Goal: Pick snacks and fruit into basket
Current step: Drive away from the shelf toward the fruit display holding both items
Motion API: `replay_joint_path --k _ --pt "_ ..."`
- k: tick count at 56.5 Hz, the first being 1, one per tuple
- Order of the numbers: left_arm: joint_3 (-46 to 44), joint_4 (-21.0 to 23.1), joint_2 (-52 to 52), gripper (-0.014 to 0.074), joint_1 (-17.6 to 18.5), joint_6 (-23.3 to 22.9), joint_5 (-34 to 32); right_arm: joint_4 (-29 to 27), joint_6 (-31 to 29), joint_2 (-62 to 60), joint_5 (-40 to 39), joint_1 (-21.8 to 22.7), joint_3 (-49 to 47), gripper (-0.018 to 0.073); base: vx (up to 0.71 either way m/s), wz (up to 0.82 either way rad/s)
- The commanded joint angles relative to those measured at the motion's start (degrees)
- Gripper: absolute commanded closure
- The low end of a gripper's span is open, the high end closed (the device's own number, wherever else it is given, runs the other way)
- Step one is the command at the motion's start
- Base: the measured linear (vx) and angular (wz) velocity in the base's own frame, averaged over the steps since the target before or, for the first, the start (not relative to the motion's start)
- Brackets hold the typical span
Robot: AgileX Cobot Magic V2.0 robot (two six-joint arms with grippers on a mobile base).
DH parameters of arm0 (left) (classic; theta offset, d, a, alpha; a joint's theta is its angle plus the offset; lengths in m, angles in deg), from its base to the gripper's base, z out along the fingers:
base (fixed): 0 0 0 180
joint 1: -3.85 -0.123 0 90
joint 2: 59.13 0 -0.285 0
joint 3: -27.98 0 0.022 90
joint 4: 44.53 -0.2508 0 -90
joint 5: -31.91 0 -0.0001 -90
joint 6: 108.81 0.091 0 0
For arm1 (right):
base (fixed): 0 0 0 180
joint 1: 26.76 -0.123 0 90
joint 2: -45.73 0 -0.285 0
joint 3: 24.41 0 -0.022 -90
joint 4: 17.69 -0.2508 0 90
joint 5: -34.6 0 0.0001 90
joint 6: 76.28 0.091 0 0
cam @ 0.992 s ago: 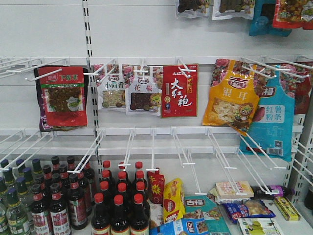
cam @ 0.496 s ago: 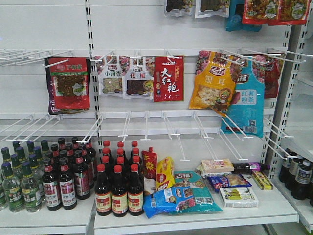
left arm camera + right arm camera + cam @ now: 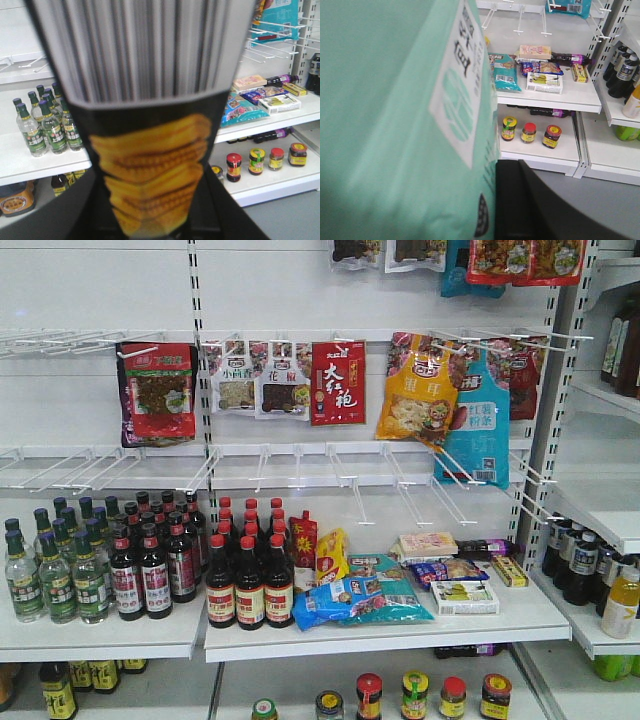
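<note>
**Two snacks gripped, no basket or fruit in sight**

Closest in, on the left wrist view, a striped snack packet fills the centre of the frame, grey bars above and a black band with golden corn-cracker art below. It narrows toward the bottom edge, where dark parts of the left gripper flank it. I read that gripper as clamped on the packet, though its fingertips are hidden.

Over to the right wrist view: a mint-green bag with a white label covers the whole left half. A black piece of the right gripper sits against its lower edge. Same call here, closed on the bag, judged from how it hangs right before the lens.

Further out, the shelf in the lower middle of the front view carries a heap of loose snack packs. To their left stand rows of red-capped sauce bottles. Small jars line the bottom edge. At the back, pouches hang on pegs across the upper centre.

Progress, then: picking these two snacks looks done, but the drop is not. The basket shows in no view, so what it already holds I cannot say. Fruit? None anywhere on these shelves, so that half of the job cannot be judged from here and likely calls for another spot.
</note>
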State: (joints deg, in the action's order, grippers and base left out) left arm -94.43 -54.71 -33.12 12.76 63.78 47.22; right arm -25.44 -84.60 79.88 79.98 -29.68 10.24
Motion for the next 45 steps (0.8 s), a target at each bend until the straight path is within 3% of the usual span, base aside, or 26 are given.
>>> replay_joint_path --k 1,25,45 --pt "-2.1 -0.3 0.3 0.0586 0.0 -0.1 -5.6 -0.2 0.0 0.3 -5.1 -0.1 -1.5 0.0568 -0.34 -0.01" --pt "-2.1 -0.3 0.3 0.0586 0.0 -0.1 -5.6 -0.2 0.0 0.3 -5.1 -0.1 -1.5 0.0568 -0.32 -0.03" --pt "-2.1 -0.3 0.3 0.0586 0.0 -0.1 -5.6 -0.2 0.0 0.3 -5.1 -0.1 -1.5 0.0568 -0.15 -0.42"
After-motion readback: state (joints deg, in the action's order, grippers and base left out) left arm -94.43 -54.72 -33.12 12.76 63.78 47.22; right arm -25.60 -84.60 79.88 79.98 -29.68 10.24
